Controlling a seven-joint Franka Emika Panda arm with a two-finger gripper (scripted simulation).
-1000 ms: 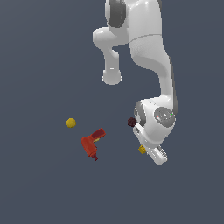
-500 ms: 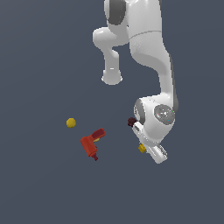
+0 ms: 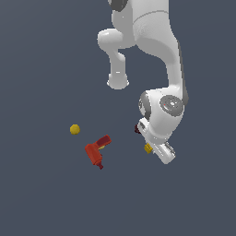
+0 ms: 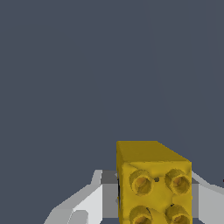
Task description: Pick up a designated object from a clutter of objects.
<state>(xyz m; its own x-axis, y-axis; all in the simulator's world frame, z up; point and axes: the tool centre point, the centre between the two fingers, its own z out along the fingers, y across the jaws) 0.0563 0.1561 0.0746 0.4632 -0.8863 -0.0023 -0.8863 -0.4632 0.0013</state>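
Note:
The designated object, a small yellow studded block [image 4: 151,168], sits between my gripper's [image 4: 154,204] two white fingers [image 4: 94,199] in the wrist view, and they close against its sides. In the exterior view the block [image 3: 148,148] shows as a tiny yellow piece at the low end of the white hand, with the gripper [image 3: 150,151] mostly hidden by the hand. It hangs above the dark floor. The rest of the clutter lies to the exterior view's left.
A round yellow ball [image 3: 74,129] and a red drill-shaped tool [image 3: 96,152] lie on the floor at the exterior view's left. A dark maroon ball [image 3: 137,129] peeks out from behind the wrist. The arm's base [image 3: 117,83] stands behind.
The hand has risen a little with the yellow block in it. The ball, drill and maroon ball have not moved.

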